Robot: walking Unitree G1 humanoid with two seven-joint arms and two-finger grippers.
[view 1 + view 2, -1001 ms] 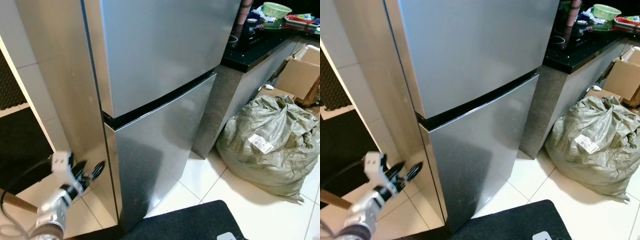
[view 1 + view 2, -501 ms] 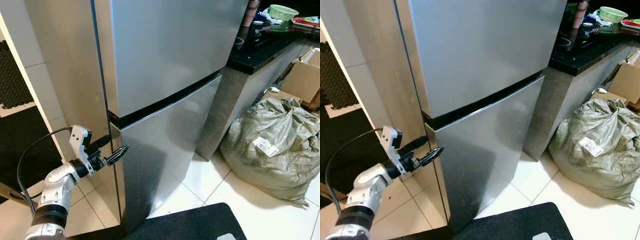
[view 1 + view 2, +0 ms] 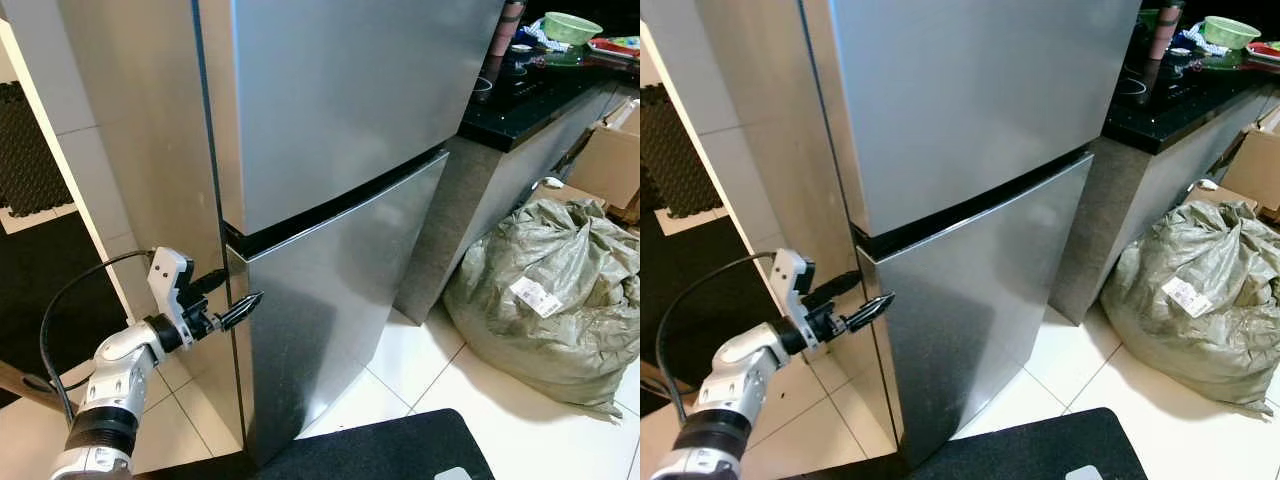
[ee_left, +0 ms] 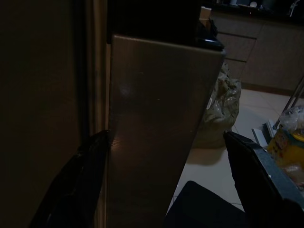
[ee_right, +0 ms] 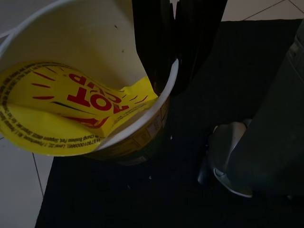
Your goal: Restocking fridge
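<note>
While fridge (image 3: 330,200) stays shut, barely begun: left gripper (image 3: 232,300) spread wide astride lower door's (image 3: 330,300) left edge, right gripper (image 5: 178,42) pinching noodle cup's (image 5: 71,99) rim, unstocked.

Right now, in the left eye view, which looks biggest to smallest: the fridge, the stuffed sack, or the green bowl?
1. Fridge
2. Stuffed sack
3. Green bowl, though it sits farther from the camera, so it may look smaller than it really is.

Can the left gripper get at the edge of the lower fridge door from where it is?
Probably yes. The left gripper is open and right at the left edge of the lower fridge door, fingers straddling that edge, with nothing in between.
</note>
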